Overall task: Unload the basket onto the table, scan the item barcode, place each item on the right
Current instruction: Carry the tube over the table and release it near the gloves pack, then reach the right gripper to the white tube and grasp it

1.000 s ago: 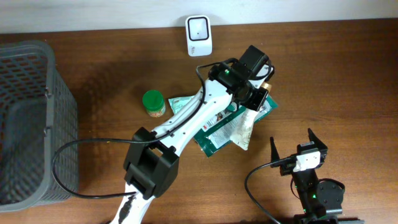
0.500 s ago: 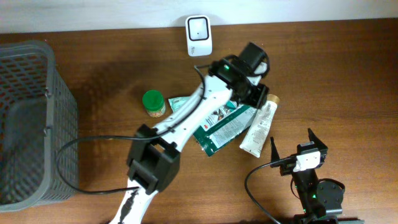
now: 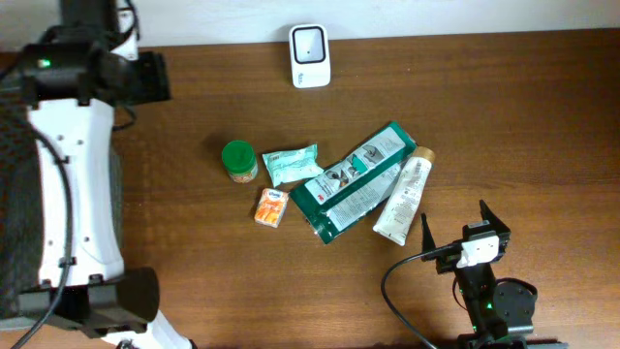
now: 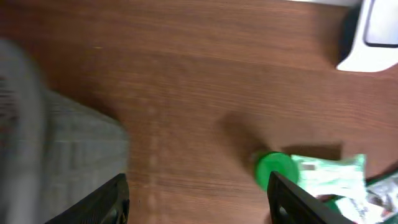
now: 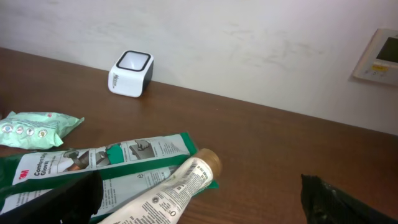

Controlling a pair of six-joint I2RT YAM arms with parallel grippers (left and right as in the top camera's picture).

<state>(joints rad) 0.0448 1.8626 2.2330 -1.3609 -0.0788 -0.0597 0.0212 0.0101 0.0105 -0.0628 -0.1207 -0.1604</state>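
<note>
Grey basket (image 4: 59, 149) blurred, arm-covered.

The place looks like a lab mock-up of a shop checkout. A wooden table (image 3: 504, 116) stands against a plain white wall (image 5: 249, 37), carrying a small white scanner (image 3: 309, 56), a grey mesh basket (image 3: 15, 242) and loose retail goods such as a tube (image 3: 403, 199) and a green packet (image 3: 354, 181).
</note>
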